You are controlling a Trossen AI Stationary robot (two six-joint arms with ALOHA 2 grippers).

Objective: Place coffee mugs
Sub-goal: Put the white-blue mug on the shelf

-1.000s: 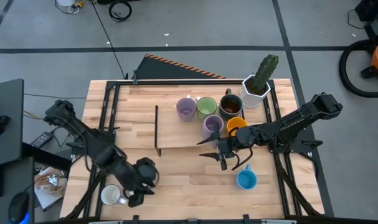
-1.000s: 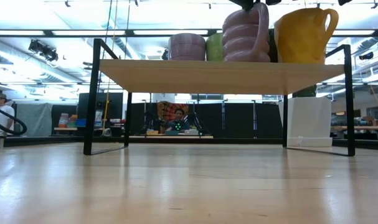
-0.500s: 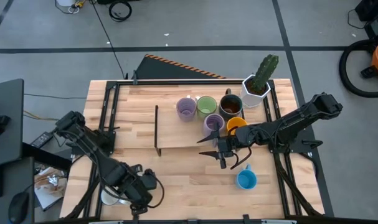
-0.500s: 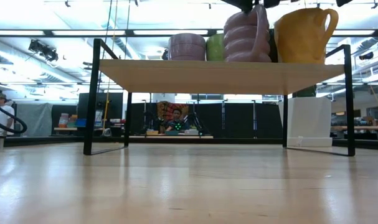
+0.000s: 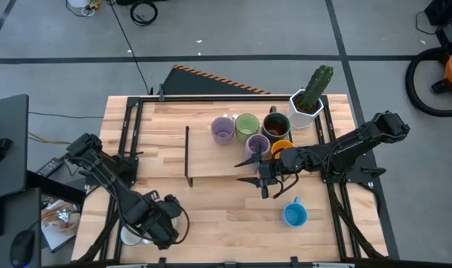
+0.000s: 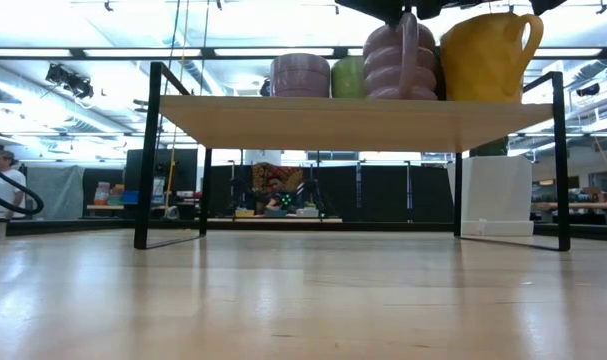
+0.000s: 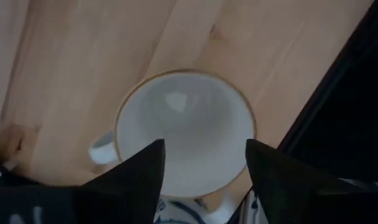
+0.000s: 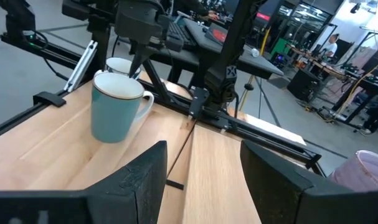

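The desk (image 5: pixel 203 212) has bare wood across the middle of the lower half of the high view, between the two arms; its lower corners are hemmed by black frame rails.

At the lower left of the high view, the left gripper (image 5: pixel 155 232) hangs right over a teal mug, beside a white mug (image 5: pixel 131 234) that stands close to the desk's lower-left edge. In the left wrist view the teal mug (image 7: pixel 184 132) stands upright with its mouth up and its handle out to the frame's left, and the left gripper (image 7: pixel 204 163) has its fingers spread wide over the rim, holding nothing.

Right of centre, the right gripper (image 5: pixel 257 173) sits at the lower edge of a low raised shelf (image 5: pixel 203 160), its fingers open and empty, next to a lilac mug (image 5: pixel 256 147) and an orange mug (image 5: pixel 283 150). Behind them on the shelf stand a second lilac mug (image 5: pixel 223 129), a green mug (image 5: pixel 246 127) and a dark brown mug (image 5: pixel 275 125), all upright in a tight cluster. A white pot with a cactus (image 5: pixel 309 100) stands at the upper right corner.

A blue mug (image 5: pixel 294 215) stands alone on the desk below the right arm, mouth up, handle toward the upper part of the frame.
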